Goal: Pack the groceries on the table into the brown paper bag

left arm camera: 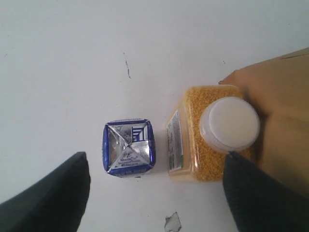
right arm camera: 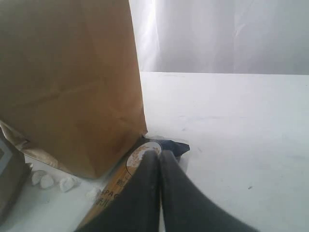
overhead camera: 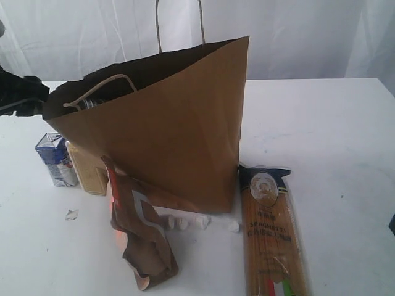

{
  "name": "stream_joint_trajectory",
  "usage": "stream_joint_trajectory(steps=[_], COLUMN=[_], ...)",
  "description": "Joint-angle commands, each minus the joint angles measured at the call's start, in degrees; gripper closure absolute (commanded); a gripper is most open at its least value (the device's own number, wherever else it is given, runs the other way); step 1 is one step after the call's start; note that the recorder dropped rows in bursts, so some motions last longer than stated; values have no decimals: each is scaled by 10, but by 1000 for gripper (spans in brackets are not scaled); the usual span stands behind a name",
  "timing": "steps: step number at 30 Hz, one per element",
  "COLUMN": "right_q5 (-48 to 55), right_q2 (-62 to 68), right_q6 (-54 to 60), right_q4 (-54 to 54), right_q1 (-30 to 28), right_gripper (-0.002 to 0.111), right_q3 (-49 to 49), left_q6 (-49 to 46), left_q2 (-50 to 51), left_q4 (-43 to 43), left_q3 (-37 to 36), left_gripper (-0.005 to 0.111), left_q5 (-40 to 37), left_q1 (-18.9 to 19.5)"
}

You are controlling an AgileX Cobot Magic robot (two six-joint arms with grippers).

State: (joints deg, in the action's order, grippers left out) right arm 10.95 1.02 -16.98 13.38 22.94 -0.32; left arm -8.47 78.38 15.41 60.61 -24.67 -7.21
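Spaghetti packet, lower end off-frame

Front, overhead, low; bag in all.

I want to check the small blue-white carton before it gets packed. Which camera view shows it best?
The left wrist view: the carton sits unobstructed, seen from straight above, beside the yellow-filled bottle. The exterior view shows only its side, small. The right wrist view misses it.

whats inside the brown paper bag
Only a small greyish sliver shows at the brown paper bag's mouth beside the near handle; what it is is unclear. The bag's wall hides the rest.
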Motion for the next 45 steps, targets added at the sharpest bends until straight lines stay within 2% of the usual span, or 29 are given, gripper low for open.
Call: stream_joint_trajectory(steps=[1,9,19,22,30,36,41,43,45], right_q5=[-2,-2,-2,-2,-2,-2,-2,-2,-2], right_q2=[-2,-2,-2,-2,-2,-2,-2,-2,-2], right_q6=[-2,-2,-2,-2,-2,-2,-2,-2,-2], right_q4=[5,5,5,5,5,5,5,5,5], right_q1=[-1,-1,-1,-1,-1,-1,-1,-1,-1], right_gripper=[108,108,108,108,108,108,108,108,108], right_q3=[3,3,3,3,3,3,3,3,3], left_q6=[10,10,10,10,-40,-40,-74,-128,-155], left_q2=[-11,-57,-100,-68,47,36,5,-6,-10], left_q4=[5,3,-1,6,81,81,155,232,269], left_q3=[1,1,1,1,1,2,2,2,2], left_gripper=[29,29,29,29,29,29,29,29,29], left_q5=[-20,-32,-64,-60,-20,-21,-56,-80,-97], left_q1=[3,4,68,92,92,92,92,92,92])
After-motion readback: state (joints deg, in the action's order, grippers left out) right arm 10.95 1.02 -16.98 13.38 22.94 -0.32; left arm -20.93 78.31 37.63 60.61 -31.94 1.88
